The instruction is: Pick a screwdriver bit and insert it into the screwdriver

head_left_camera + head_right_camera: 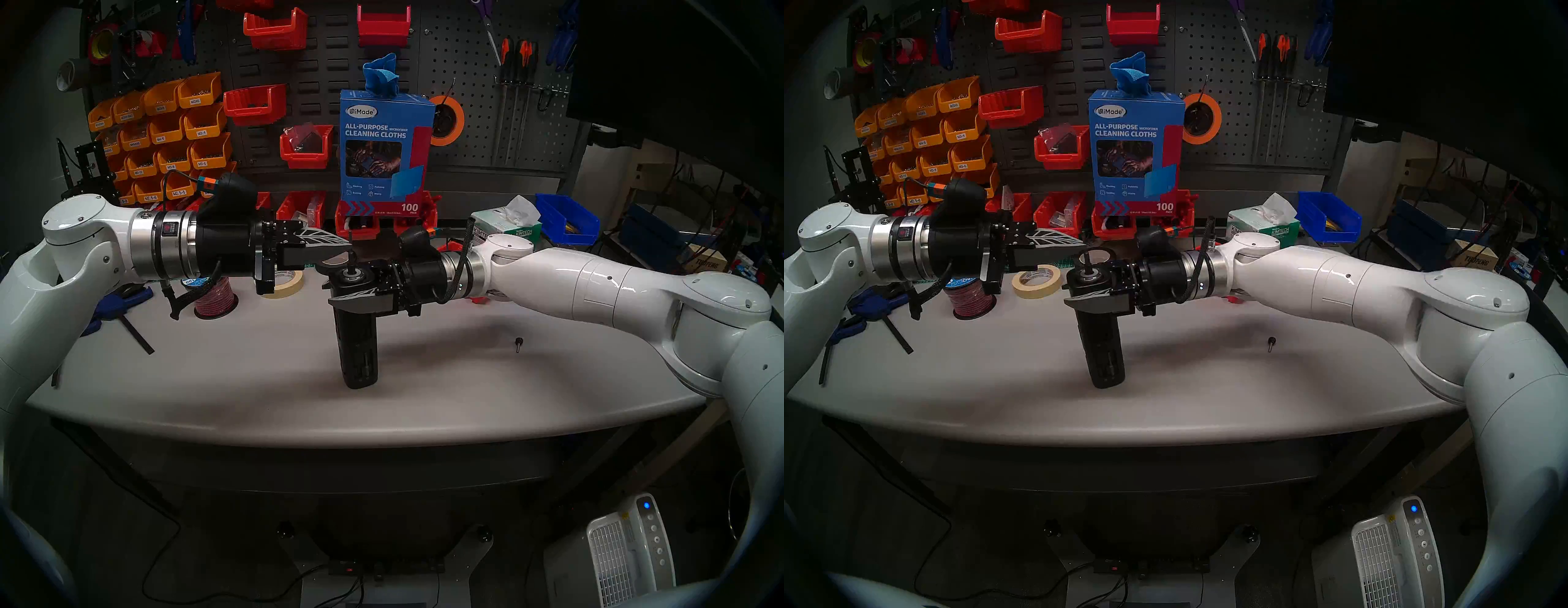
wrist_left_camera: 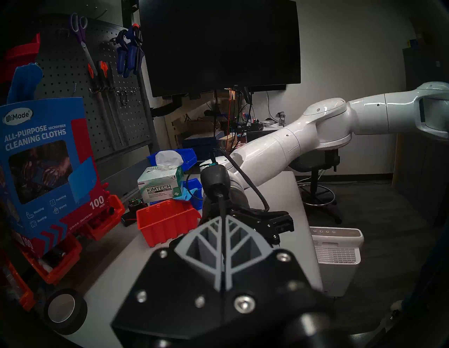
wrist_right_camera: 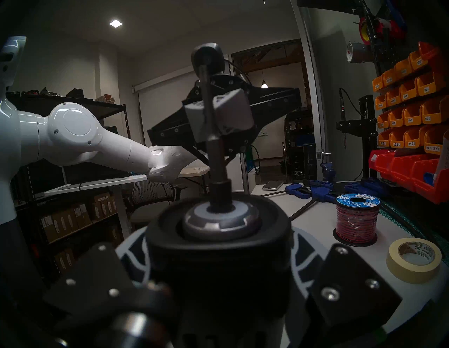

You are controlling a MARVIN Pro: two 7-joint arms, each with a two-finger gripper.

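Black and thick, the screwdriver [image 1: 355,335] is held upright above the grey table [image 1: 254,382], its upper part clamped between the closed fingers of the right gripper [image 1: 354,286], which reaches in level from the side. Straight above that gripper, the thin dark bit [image 3: 211,136] stands upright with its lower end down in the silver-ringed socket [image 3: 220,217] on top of the tool. The left gripper [image 1: 345,245] comes in level from the opposite side, just above the right one, and its fingers are pinched shut on the bit's upper shaft, as the right wrist view shows plainly.

By the look of it, the picking is done and the insertion is nearly so: the bit's foot sits in the collar, though whether it is fully seated cannot be told from here. What seems left is a last push down if needed, then letting go with the left fingers and drawing that arm away sideways without tilting the bit.
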